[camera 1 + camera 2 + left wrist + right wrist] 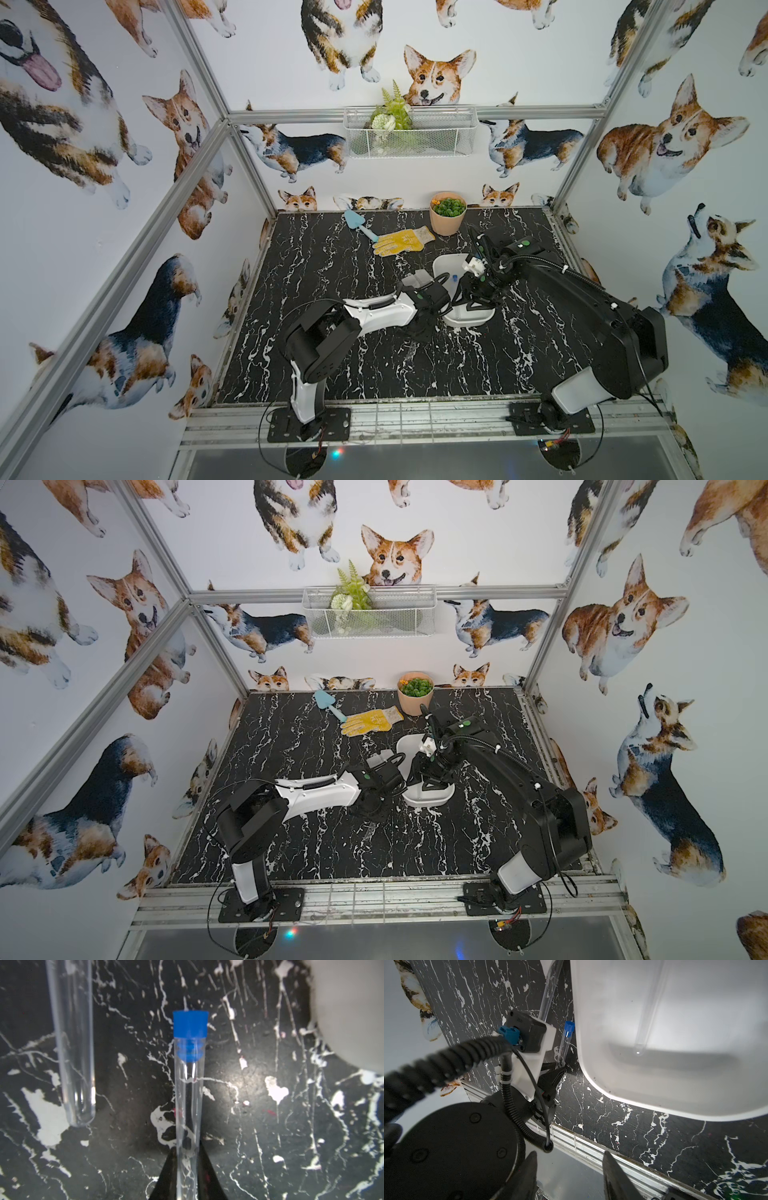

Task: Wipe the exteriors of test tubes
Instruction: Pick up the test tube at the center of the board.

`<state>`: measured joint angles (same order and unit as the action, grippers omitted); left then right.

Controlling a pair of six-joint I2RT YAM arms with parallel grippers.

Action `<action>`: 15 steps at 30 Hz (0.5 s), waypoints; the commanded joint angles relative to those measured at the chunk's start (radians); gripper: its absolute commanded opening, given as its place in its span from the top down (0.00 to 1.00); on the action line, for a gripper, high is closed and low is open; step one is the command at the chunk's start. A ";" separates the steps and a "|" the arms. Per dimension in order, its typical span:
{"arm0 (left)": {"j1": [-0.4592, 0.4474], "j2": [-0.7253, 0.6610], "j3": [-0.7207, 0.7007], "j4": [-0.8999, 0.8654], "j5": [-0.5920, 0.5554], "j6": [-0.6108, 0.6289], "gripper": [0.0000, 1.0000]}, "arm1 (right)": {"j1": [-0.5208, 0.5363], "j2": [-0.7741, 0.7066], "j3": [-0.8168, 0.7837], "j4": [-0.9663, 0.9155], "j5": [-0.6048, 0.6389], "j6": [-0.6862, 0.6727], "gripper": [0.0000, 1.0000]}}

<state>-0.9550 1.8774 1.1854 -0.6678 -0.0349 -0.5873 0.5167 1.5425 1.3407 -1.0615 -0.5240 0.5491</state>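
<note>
Closest, the left gripper (pixel 187 1159) clamped the blue-capped test tube (pixel 188 1095) over the marble tabletop (pixel 270 1126), just beside the white tub (pixel 591 1076). A second tube (pixel 72 1043) lay near, and a third tube (pixel 648 1014) inside the tub. The right gripper (pixel 570 1154) had its jaws apart.

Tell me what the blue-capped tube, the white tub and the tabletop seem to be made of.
Tube: clear glass or hard plastic, glossy; the marbling behind shows through it.
Tub: probably moulded white plastic, satin; smooth walls, rounded corners.
Tabletop: black marble look with white veins, dull and scuffed; stone or printed film, can't tell.
</note>
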 commanded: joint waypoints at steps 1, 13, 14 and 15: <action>0.002 -0.011 -0.006 0.019 -0.016 -0.003 0.88 | -0.008 0.011 0.018 0.013 -0.026 -0.017 0.48; 0.034 -0.103 0.100 -0.106 -0.017 0.013 0.88 | -0.109 -0.046 -0.017 0.175 -0.116 0.109 0.47; 0.037 -0.108 0.106 -0.115 -0.017 0.015 0.88 | -0.109 -0.043 -0.014 0.177 -0.123 0.111 0.47; 0.042 -0.117 0.116 -0.126 -0.017 0.018 0.88 | -0.109 -0.038 -0.011 0.184 -0.135 0.118 0.47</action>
<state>-0.9207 1.7790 1.2812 -0.7376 -0.0437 -0.5755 0.4103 1.5028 1.3231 -0.9264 -0.6201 0.6300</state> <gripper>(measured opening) 0.169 0.527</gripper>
